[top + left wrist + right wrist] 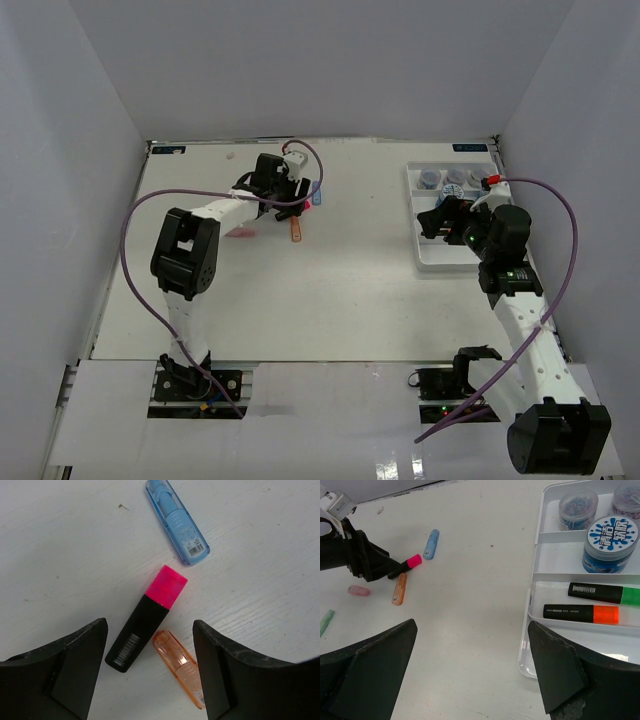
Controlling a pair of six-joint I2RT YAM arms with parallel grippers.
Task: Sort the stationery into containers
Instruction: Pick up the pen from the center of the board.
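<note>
My left gripper (150,672) is open and hovers low over the table. A black highlighter with a pink cap (145,625) and a pastel orange highlighter (182,667) lie between its fingers, and a pastel blue one (176,520) lies beyond. My right gripper (472,670) is open and empty at the left edge of the white tray (532,605). The tray holds a blue-patterned jar (611,542), three more jars (577,507) and black highlighters with a green cap (605,593) and an orange cap (581,613).
A pastel pink highlighter (358,590) and a pale green one (326,621) lie loose on the table, left of the left gripper (305,195). The tray (440,255) sits at the far right near the side wall. Walls enclose the table on three sides.
</note>
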